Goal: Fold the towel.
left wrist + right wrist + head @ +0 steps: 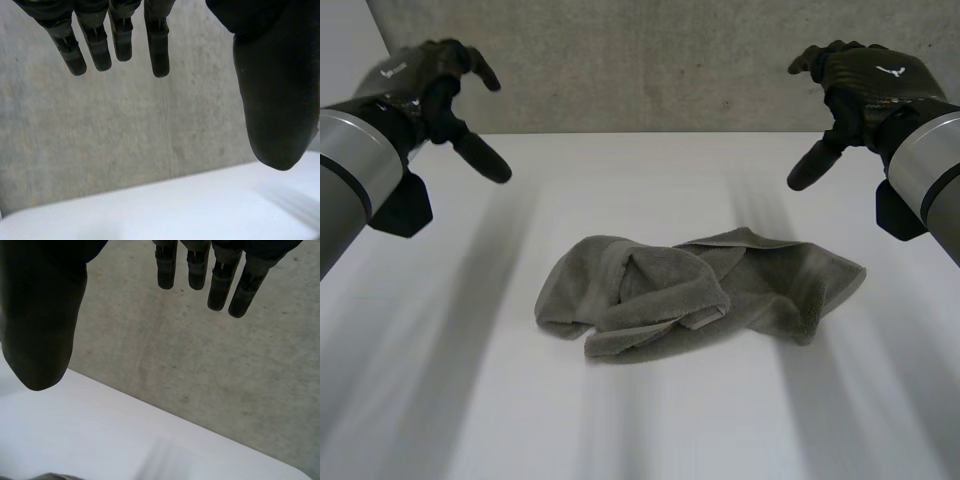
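L arm sat at the upper left of the head view, its left hand raised above the white surface & touching nothing. The hand was relaxed & spread, w/ nothing in it. In the left wrist view the fingers hung straight w/ the thumb well off to one side. A bare concrete wall & the surface's far edge lay beyond the fingertips.

The towel lay at the centre of the frame, slightly right of middle, as a grey-green crumpled heap on the surface. Its left part was bunched & rolled over itself, a flap folded across the middle, & the right part lay flatter w/ a corner pointing right. It was well apart from both hands & not held.

R arm was at the upper right, its right hand raised in a mirror pose, loosely spread & empty. The right wrist view showed straight fingers, thumb wide of them & the wall behind. Beyond the thumb tip was a thin grey sliver, prob. the towel's edge.
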Motion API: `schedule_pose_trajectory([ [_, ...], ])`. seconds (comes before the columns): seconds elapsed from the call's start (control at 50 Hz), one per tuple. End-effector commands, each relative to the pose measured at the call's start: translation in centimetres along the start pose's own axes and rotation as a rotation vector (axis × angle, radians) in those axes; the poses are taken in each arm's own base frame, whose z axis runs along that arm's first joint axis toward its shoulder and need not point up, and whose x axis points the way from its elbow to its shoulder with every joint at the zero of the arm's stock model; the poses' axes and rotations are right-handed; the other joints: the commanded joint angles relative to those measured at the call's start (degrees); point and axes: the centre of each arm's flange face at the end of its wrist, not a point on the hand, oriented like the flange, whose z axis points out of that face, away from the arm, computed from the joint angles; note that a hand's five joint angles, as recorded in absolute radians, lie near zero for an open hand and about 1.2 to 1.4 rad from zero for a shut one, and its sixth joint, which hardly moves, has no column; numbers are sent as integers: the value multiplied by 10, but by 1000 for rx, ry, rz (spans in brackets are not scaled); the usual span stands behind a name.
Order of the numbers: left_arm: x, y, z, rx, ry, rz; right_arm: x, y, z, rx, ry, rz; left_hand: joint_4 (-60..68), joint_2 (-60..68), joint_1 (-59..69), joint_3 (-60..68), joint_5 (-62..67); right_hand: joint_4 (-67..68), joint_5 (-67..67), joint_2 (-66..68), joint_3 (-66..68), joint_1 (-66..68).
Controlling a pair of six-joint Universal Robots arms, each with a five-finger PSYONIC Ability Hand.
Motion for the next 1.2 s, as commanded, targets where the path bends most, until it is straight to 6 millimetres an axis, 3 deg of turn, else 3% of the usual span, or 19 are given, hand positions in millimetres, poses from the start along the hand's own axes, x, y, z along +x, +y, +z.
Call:
schedule_pose_trajectory([
  [0.02, 3, 11, 0, -69, 2, 6, 11, 0, 4, -1, 70, -40, -44, -36, -44, -39, -23, -46, -32, -44, -42, -36],
  [0.36, 9, 18, 0, -75, 21, 4, 20, -1, 9, 2, 93, -63, -42, -34, -42, -37, -21, -46, -32, -44, -42, -36],
  [0.48, 22, 32, 0, -98, 67, 11, 18, 3, 16, -19, 77, -94, -34, -26, -34, -29, -13, -46, -32, -44, -42, -36],
  [0.58, 35, 51, -1, -156, 123, 46, 14, 17, 17, -118, 19, -245, -27, -19, -27, -22, -6, -46, -32, -44, -42, -36],
  [0.68, 51, 77, -7, -232, 206, 176, 13, 41, 9, -292, -69, -458, -15, -8, -15, -10, 6, -46, -32, -44, -42, -36],
  [0.72, 61, 98, -16, -297, 252, 293, 13, 48, 7, -323, -76, -453, -10, -3, -10, -5, 11, -46, -32, -44, -42, -36],
  [0.74, 61, 98, -16, -297, 252, 294, 13, 48, 7, -324, -77, -453, -10, -2, -10, -5, 11, -46, -32, -44, -42, -36],
  [0.78, 65, 114, -26, -360, 280, 378, 14, 73, 3, -392, -88, -432, -8, -1, -9, -4, 13, -46, -32, -44, -42, -36],
  [0.8, 65, 114, -26, -361, 280, 378, 14, 73, 3, -392, -88, -432, -8, -1, -9, -4, 13, -46, -32, -44, -42, -36],
  [0.84, 65, 122, -28, -388, 276, 395, 14, 99, -1, -420, -103, -423, -8, -1, -9, -4, 13, -46, -32, -44, -42, -36],
  [0.86, 63, 127, -28, -405, 263, 401, 14, 99, -1, -420, -103, -423, -8, -1, -9, -4, 13, -46, -32, -44, -42, -36],
  [0.9, 62, 134, -28, -423, 247, 407, 15, 127, -5, -424, -106, -418, -10, -2, -10, -5, 11, -29, -15, -27, -24, -19],
  [0.92, 60, 139, -27, -437, 232, 412, 15, 127, -5, -424, -106, -418, -10, -2, -10, -5, 11, -28, -15, -26, -24, -19],
  [0.96, 60, 145, -27, -447, 221, 418, 17, 149, -7, -403, -95, -419, -10, -2, -10, -5, 11, 15, 29, 17, 19, 25],
  [1.12, 65, 173, -18, -440, 207, 435, 17, 194, -4, -414, -100, -421, -7, 1, -7, -2, 14, 113, 127, 115, 117, 123],
  [1.2, 66, 186, -16, -449, 198, 441, 18, 210, 0, -457, -106, -419, 104, 112, 104, 109, 125, 113, 127, 115, 117, 123],
])
